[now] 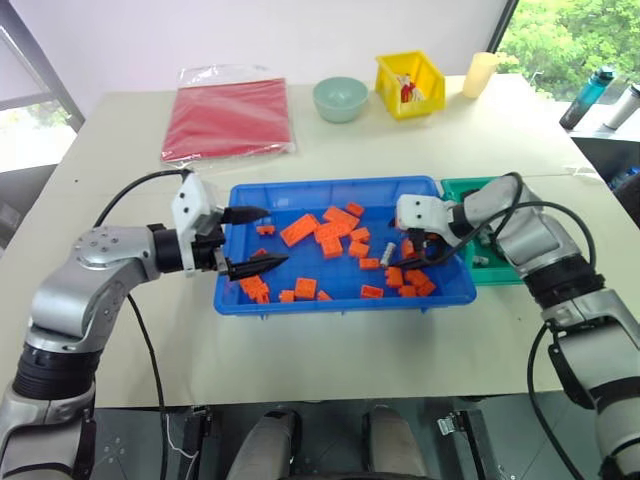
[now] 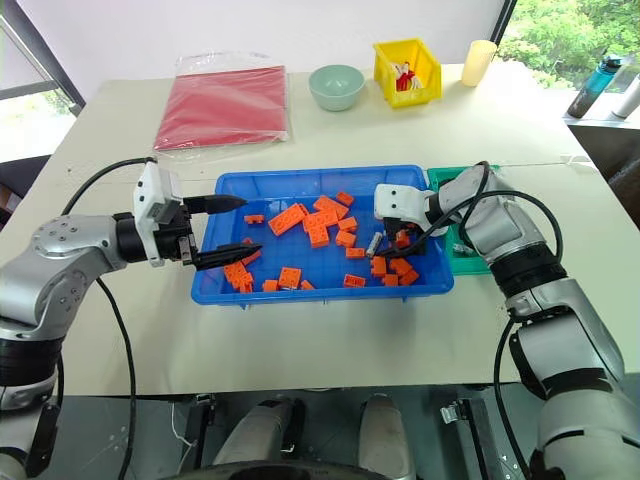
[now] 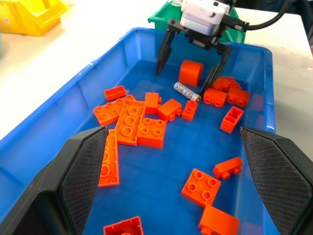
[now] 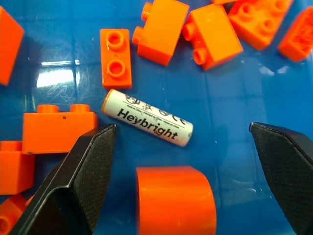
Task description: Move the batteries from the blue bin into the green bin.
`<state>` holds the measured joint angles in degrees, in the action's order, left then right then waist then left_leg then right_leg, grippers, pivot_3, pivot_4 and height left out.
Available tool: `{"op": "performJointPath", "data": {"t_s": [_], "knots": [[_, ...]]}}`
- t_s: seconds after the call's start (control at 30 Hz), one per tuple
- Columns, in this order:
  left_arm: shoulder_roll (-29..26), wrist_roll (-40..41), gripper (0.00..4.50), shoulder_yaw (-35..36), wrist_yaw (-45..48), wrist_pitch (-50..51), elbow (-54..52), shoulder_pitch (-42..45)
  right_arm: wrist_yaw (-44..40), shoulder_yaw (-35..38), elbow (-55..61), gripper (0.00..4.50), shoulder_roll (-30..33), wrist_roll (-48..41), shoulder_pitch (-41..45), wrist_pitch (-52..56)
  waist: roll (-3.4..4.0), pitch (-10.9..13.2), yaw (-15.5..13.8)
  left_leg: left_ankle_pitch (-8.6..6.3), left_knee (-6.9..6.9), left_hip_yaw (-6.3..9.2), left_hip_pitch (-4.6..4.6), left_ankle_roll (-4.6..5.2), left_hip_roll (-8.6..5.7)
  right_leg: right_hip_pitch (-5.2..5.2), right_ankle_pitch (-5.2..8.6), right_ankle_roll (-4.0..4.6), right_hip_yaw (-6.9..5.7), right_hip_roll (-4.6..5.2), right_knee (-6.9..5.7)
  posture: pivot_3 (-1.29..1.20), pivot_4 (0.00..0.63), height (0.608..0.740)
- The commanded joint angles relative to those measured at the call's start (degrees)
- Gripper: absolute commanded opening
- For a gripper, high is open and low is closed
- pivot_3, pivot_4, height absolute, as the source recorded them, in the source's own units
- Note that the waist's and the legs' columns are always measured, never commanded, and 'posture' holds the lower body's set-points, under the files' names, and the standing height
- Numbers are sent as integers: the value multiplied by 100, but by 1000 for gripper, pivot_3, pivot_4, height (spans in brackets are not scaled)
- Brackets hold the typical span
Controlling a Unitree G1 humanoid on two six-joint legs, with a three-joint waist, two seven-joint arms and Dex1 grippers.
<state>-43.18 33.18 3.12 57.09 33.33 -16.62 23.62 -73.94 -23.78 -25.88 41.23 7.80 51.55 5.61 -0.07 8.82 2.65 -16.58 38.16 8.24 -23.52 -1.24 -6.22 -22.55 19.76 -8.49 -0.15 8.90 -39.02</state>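
Note:
The blue bin [image 1: 338,188] lies at the table's middle, strewn with orange bricks. One silver battery [image 4: 146,124] marked "Heybright" lies flat on the bin's floor toward its right end [image 1: 387,256], next to an orange cylinder [image 4: 175,198]. My right gripper [image 3: 180,84] points down over that battery, open, a finger on each side and nothing held. At the bin's left end my left gripper [image 1: 276,237] hovers open and empty, pointing across the bin. The green bin [image 1: 462,188] sits against the blue bin's right end, partly hidden by my right arm.
Orange bricks [image 1: 328,232] crowd around the battery. At the back of the table stand a yellow bin [image 1: 410,83], a teal bowl [image 1: 340,98], a cream cup [image 1: 480,73] and a red folder in plastic [image 1: 228,118]. Bottles [image 1: 590,95] stand off to the far right.

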Motion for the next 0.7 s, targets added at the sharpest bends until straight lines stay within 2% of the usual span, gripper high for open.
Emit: {"op": "performJointPath", "data": {"t_s": [0.03, 0.13, 0.2, 0.23, 0.47, 0.6, 0.7], "knots": [[-70, 51, 4500, 81, 51, -38, -195, -40, -197, 15, -102, 4449, -53, 41, 139, -402, 0, 0, -1, 0, 0, 1, 0, 0, 0, 1, 0, 0, 0, 0, 0, 0, 150, 717], [-104, 64, 4500, 107, 75, -28, -256, -111, -265, 2, -221, 4449, -127, 78, 151, -569, 0, 0, 0, 0, 1, 1, 0, 0, 0, 1, 0, 0, 0, 0, 0, 0, 150, 717], [-126, 70, 4500, 117, 81, -23, -277, -140, -297, 10, -285, 3916, -167, 95, 144, -640, 0, 0, 0, 0, 1, 2, 0, 0, 1, 1, 0, 0, 0, -1, 0, 0, 150, 717], [-134, 73, 4500, 119, 83, -22, -284, -150, -323, 20, -303, 3568, -183, 90, 135, -663, 0, 0, 1, 0, 1, 2, 1, 0, 1, 2, 0, 0, 0, -1, 0, 0, 150, 717], [-162, 79, 4500, 135, 93, -18, -304, -205, -341, 260, 146, 142, -117, -48, -152, -290, 0, 0, -1, 0, 1, 2, 1, 0, 1, 2, 0, 0, 0, -1, 0, 0, 150, 717], [-172, 62, 4500, 134, 150, -77, -249, -235, -129, 782, 946, 142, 10, -370, -432, 615, 0, 0, -13, 0, 1, 2, 0, 0, 0, 1, 0, 0, 0, -1, -2, 0, 150, 717], [-150, 43, 4500, 128, 193, -131, -202, -265, 371, 1447, 1739, 142, 98, -665, -731, 1598, 0, 0, -16, 0, 1, 3, 0, 0, -1, 1, 0, 0, 0, 0, -2, 0, 150, 717]]}}
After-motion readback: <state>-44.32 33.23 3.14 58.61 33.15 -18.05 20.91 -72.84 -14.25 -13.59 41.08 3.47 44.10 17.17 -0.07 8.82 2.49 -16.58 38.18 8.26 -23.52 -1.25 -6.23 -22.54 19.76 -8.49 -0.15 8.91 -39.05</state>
